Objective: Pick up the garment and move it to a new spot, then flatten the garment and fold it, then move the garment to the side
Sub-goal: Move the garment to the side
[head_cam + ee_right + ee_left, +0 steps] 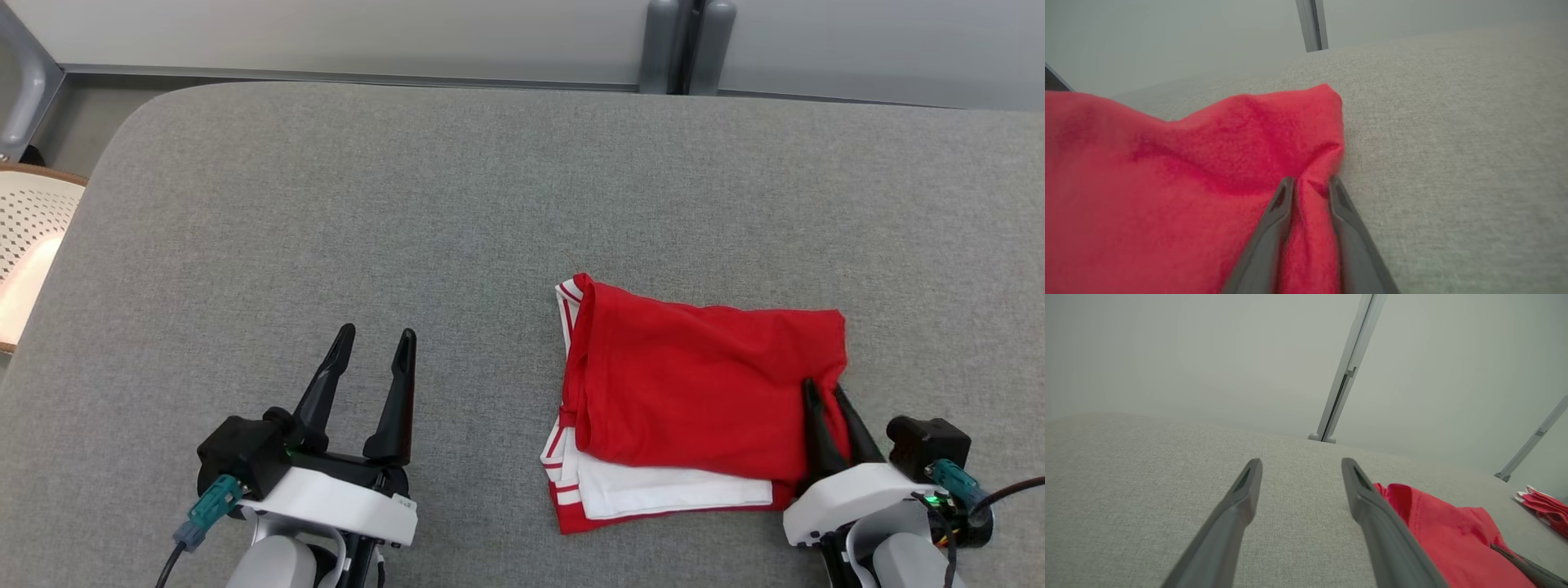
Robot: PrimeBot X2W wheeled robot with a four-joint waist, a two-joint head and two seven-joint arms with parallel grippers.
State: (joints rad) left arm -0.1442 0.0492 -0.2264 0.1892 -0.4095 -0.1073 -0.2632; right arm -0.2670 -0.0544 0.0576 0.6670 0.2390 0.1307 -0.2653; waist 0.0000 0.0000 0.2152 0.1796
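The garment is red with white stripes, folded into a rough rectangle on the right half of the grey padded table. A white layer shows along its near edge. My right gripper sits on the garment's near right corner. In the right wrist view the gripper pinches a bunched ridge of red cloth between its narrow-set fingers. My left gripper hangs open above bare table left of the garment, nothing between its fingers. The left wrist view has the same gripper with the garment to its right.
A cream perforated chair seat stands off the table's left edge. A grey post rises against the wall behind the table. Another piece of red and white cloth lies at the far right in the left wrist view.
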